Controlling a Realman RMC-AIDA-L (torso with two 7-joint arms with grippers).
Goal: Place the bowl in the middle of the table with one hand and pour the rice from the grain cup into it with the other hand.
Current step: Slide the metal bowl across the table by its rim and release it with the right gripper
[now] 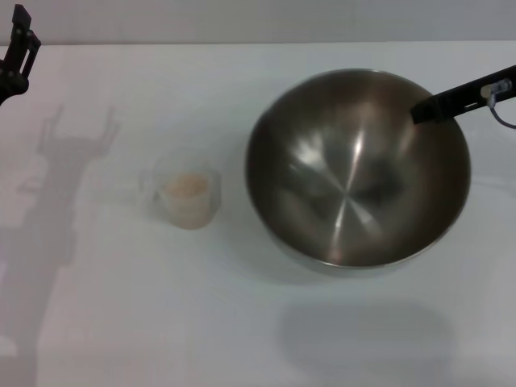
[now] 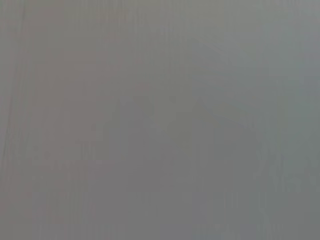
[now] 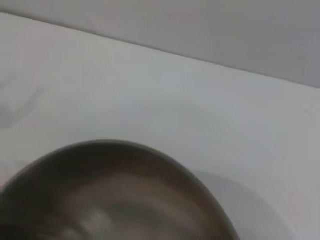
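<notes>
The steel bowl [image 1: 355, 169] is right of centre in the head view and hangs above the white table [image 1: 242, 322], casting a shadow nearer the front. My right gripper [image 1: 431, 109] is shut on its far right rim, with one dark finger inside the bowl. The bowl's rim also shows in the right wrist view [image 3: 115, 150]. The clear grain cup [image 1: 187, 197] stands upright on the table left of the bowl, with pale rice [image 1: 187, 187] in it. My left gripper [image 1: 20, 48] is raised at the far left corner, open and empty, well away from the cup. The left wrist view shows only plain grey.
The left arm's shadow [image 1: 48, 210] lies across the left side of the table. The table's far edge [image 1: 242, 43] meets a grey wall. Nothing else stands on the table.
</notes>
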